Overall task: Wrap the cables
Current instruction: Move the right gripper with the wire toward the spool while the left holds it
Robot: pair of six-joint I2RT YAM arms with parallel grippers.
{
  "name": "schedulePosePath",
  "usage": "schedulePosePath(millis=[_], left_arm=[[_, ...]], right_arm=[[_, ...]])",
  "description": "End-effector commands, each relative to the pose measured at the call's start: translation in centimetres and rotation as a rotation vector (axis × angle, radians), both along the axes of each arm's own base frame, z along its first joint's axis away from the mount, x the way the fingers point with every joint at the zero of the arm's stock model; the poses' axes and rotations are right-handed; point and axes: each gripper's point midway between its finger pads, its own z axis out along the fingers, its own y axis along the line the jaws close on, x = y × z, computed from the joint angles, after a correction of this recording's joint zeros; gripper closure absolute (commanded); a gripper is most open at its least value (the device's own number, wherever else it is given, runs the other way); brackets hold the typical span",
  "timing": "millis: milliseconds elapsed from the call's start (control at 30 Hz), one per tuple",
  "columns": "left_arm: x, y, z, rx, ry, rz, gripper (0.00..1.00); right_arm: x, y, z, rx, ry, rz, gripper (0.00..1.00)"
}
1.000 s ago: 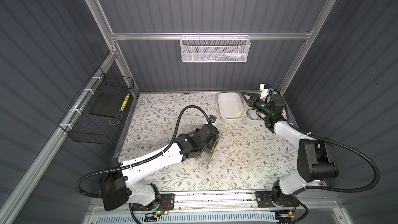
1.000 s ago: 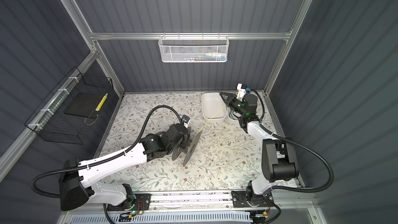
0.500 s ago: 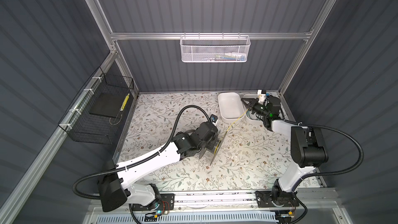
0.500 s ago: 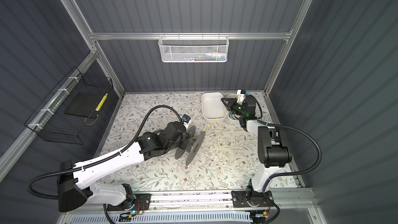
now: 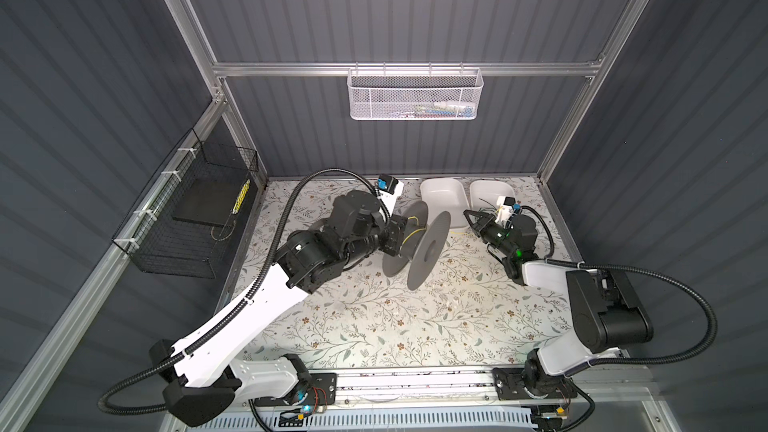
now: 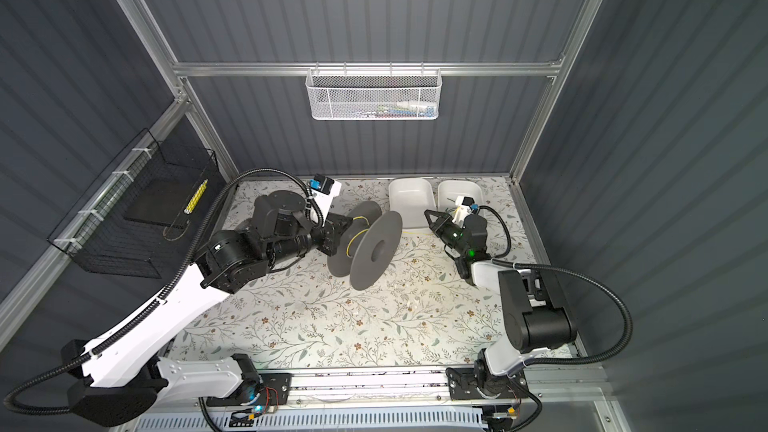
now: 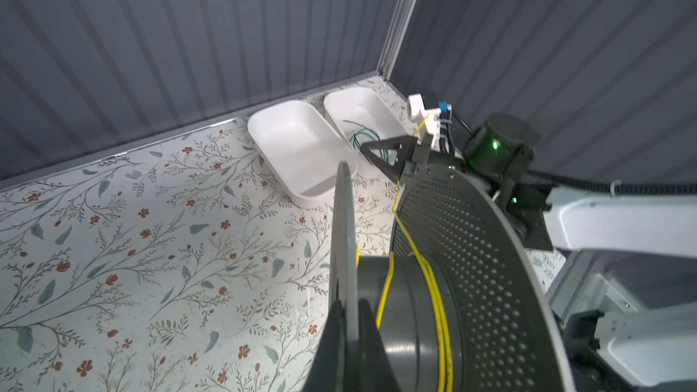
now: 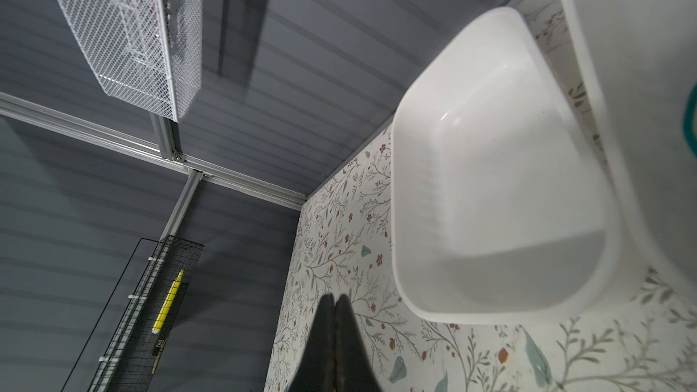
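In both top views the left gripper [image 5: 398,238] is clamped tight on the left flange of a grey plastic spool [image 5: 428,253], which is held in the air above the middle of the floral tabletop [image 5: 374,326]. A thin bright yellow wire [image 5: 412,234] loops round its hub and runs right toward the right gripper [image 5: 468,213], near two white plastic trays [image 5: 441,195] at the far edge. The left wrist view shows the left gripper [image 7: 341,333] on the flange rim, with several turns of wire [image 7: 433,296] on the hub and one strand reaching the right gripper [image 7: 364,147]. In the right wrist view the right gripper [image 8: 333,299] has its fingers pressed together. Whether they pinch the wire cannot be told.
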Motion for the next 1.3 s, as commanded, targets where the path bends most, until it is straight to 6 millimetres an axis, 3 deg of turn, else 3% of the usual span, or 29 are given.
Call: schedulePosePath(millis=[0,67,133,267,433,567,600,700,933,1100,1267], left_arm=[[0.6,-0.1,8.8,-0.271,-0.157,0.019,1.0],[1.2,0.0,9.2,-0.297,-0.173,0.051,1.0],[1.6,-0.6,8.4,-0.261,-0.165,0.041,1.0],[1.9,-2.1,3.8,-0.173,-0.096,0.0,1.0],[3.3,-2.1,-2.6,-0.05,-0.048,0.053,1.0],[5.0,-2.5,-5.2,0.033,-0.034,0.098,1.0],[5.3,-2.7,-5.6,0.052,-0.034,0.101,1.0],[6.3,-3.4,-5.6,0.095,-0.026,0.113,1.0],[8.6,-4.4,-7.4,0.254,0.022,0.146,1.0],[9.3,-5.0,-8.5,0.301,0.042,0.148,1.0],[9.6,-5.6,-9.6,0.306,0.06,0.137,1.0]], right_arm=[[-0.3,-1.7,-4.0,-0.038,0.083,-0.148,1.0],[-0.7,-1.3,-4.4,0.003,0.094,-0.124,1.0],[-1.0,-1.4,-4.2,0.062,0.094,-0.102,1.0],[-1.2,-0.3,-1.5,0.202,0.064,0.021,0.92],[-0.6,0.6,0.7,0.266,0.057,0.082,0.86],[0.9,0.9,2.0,0.272,0.056,0.085,0.8],[1.5,1.1,2.5,0.269,0.05,0.093,0.76],[3.0,1.7,3.6,0.264,0.048,0.119,0.81],[5.7,2.9,6.9,0.274,0.034,0.17,0.7],[6.2,3.6,9.5,0.224,0.005,0.205,0.63],[5.3,4.5,10.5,0.138,0.003,0.224,0.61]])
